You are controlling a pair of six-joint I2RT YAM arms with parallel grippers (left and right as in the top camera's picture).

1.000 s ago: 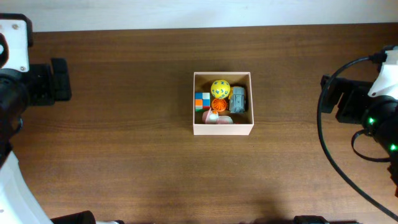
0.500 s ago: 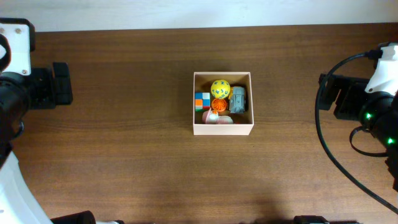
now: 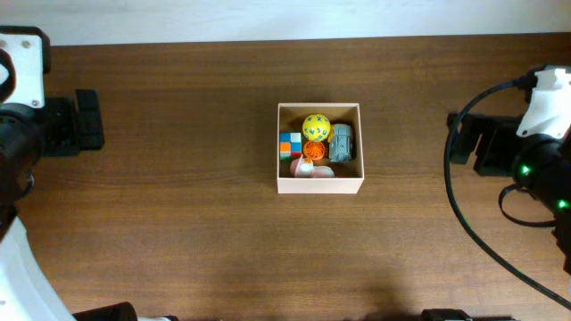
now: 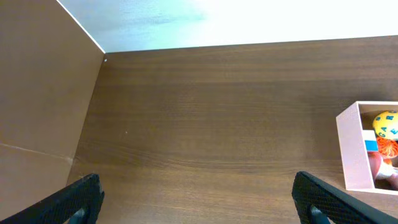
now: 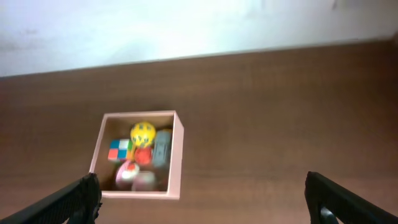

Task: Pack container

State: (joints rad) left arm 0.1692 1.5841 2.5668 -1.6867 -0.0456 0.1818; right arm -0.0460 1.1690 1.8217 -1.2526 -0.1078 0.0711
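Observation:
The container point(image 3: 319, 185), a square shallow box with cream walls, sits at the table's middle. Inside lie a yellow ball point(image 3: 316, 126), a colour cube point(image 3: 290, 144), an orange toy point(image 3: 313, 152), a grey toy car point(image 3: 342, 143) and a pink toy point(image 3: 308, 168). The box also shows in the left wrist view point(image 4: 349, 152) at the right edge and in the right wrist view point(image 5: 176, 163), blurred. My left gripper point(image 4: 199, 200) is open and empty over bare wood far left of the box. My right gripper point(image 5: 202, 199) is open and empty, to the right of the box.
The brown wooden table point(image 3: 178, 223) fills the overhead view. Its far edge meets a white wall point(image 3: 285, 18). The left arm point(image 3: 45, 125) is at the left edge, the right arm point(image 3: 526, 152) with its black cable at the right edge.
The right arm has shifted a little to the left, toward the box. The left arm barely moved. The box and its toys have not moved.

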